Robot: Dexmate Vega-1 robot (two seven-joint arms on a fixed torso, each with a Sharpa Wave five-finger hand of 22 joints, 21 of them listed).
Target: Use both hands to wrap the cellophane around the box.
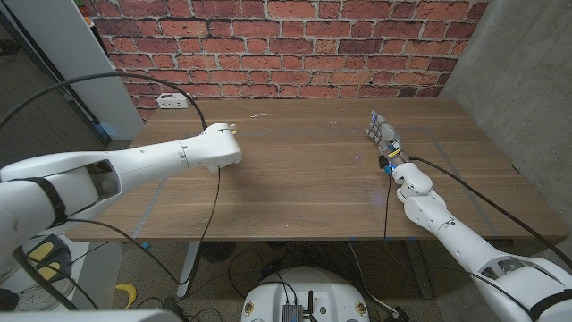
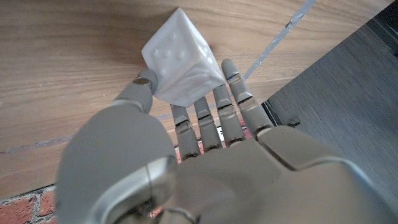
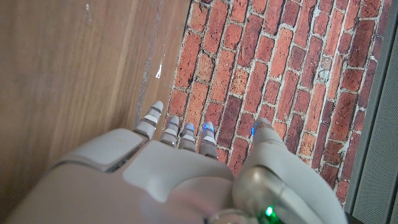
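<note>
A white box (image 2: 180, 62) shaped like a die, with raised dots on its faces, is gripped between the thumb and fingers (image 2: 217, 106) of my left hand (image 2: 199, 130), over the wooden table. In the head view my left hand (image 1: 217, 147) hovers over the table's left-middle, its back covering the box. My right hand (image 1: 386, 139) stands at the table's right side, far from the box, fingers straight and close together, holding nothing. In the right wrist view my right hand (image 3: 186, 155) points towards the brick wall. I cannot make out any cellophane sheet.
Faint pale lines (image 1: 150, 201) run across the table (image 1: 304, 188); one shows as a line (image 2: 283, 34) in the left wrist view. A power strip sits at the back left corner. A brick wall (image 1: 295, 45) stands behind.
</note>
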